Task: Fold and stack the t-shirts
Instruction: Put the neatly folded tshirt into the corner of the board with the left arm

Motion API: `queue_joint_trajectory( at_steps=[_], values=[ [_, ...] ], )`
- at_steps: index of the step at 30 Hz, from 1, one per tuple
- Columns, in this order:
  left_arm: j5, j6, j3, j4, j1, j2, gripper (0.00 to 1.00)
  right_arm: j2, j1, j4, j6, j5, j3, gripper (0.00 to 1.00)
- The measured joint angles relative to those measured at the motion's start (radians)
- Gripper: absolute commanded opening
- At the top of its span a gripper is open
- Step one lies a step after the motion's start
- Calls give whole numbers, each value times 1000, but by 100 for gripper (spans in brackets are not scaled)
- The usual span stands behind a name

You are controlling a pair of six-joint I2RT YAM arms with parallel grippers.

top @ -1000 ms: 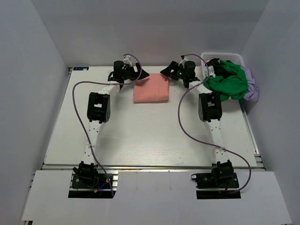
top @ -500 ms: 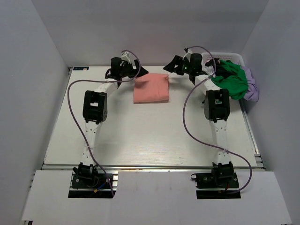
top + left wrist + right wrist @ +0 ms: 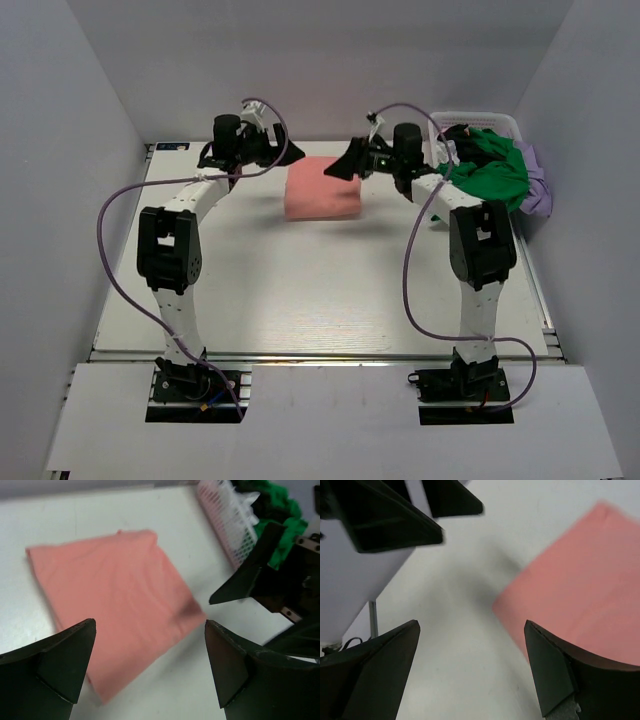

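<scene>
A salmon-pink t-shirt (image 3: 323, 190) lies folded into a flat rectangle at the back middle of the table. My left gripper (image 3: 283, 152) hovers open just left of its far edge, and my right gripper (image 3: 340, 168) hovers open over its far right corner. Neither touches the cloth. In the left wrist view the pink t-shirt (image 3: 115, 595) lies below my open left gripper (image 3: 150, 625), with the right gripper's black fingers (image 3: 250, 575) facing it. The right wrist view shows a corner of the shirt (image 3: 580, 590) beside my empty right gripper (image 3: 470, 625). A green t-shirt (image 3: 490, 170) is heaped at the back right.
A white lattice basket (image 3: 495, 122) stands in the back right corner, with dark cloth (image 3: 455, 132) and lilac cloth (image 3: 540, 192) around the green heap. Grey walls close in the table on three sides. Purple cables loop off both arms.
Both arms have swung their elbows outward and toward the near edge. The left wrist has drawn left, away from the pink shirt. The right gripper has turned left over the shirt's corner.
</scene>
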Motion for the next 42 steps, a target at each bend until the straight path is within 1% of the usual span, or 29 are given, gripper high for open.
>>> queue_joint_trajectory(
  at_steps=[4,7,9,13,18,21,23,25,28,31,32,33,34,35,36,38,40,41,42],
  values=[
    [-48,17,-85,-80,2,3,100,129,-11,-3,35,-35,-57,90],
    [-88,24,-105,-145,2,6,100,190,-23,17,74,-41,-124,90],
    [-104,27,-104,-157,3,6,100,205,-30,32,93,-41,-159,90],
    [-109,29,-85,-171,4,22,100,216,-37,54,102,-42,-148,90],
    [-88,68,-11,-191,3,110,100,229,-42,42,83,-52,-110,90],
    [-78,100,66,-241,-2,189,100,198,-43,3,42,-53,-109,90],
    [-80,111,106,-249,-6,236,100,143,-43,-28,10,-50,-113,90],
    [-87,115,106,-258,-8,257,100,55,-43,-56,-23,-47,-133,90],
    [-97,122,107,-262,-10,280,100,-127,-44,-58,-66,-39,-182,90],
    [-109,133,134,-269,-11,304,88,-291,-45,-41,-94,-35,-232,90],
    [-111,138,145,-274,-13,312,77,-331,-45,-35,-103,-33,-247,90],
    [-113,143,158,-276,-14,323,69,-364,-45,-34,-111,-30,-260,90],
    [-117,152,171,-281,-16,333,64,-387,-45,-34,-122,-26,-272,90],
    [-121,161,180,-285,-16,344,61,-406,-45,-35,-129,-21,-285,90],
    [-121,172,188,-286,-18,351,52,-417,-45,-41,-138,-14,-296,90],
    [-129,195,202,-298,-26,362,44,-426,-46,-56,-155,1,-320,90],
    [-135,218,208,-303,-38,366,24,-429,-47,-77,-169,19,-349,90],
    [-141,230,210,-311,-45,366,7,-432,-48,-90,-179,32,-366,90],
    [-147,241,211,-317,-50,366,0,-437,-50,-105,-187,47,-384,90]
  ],
)
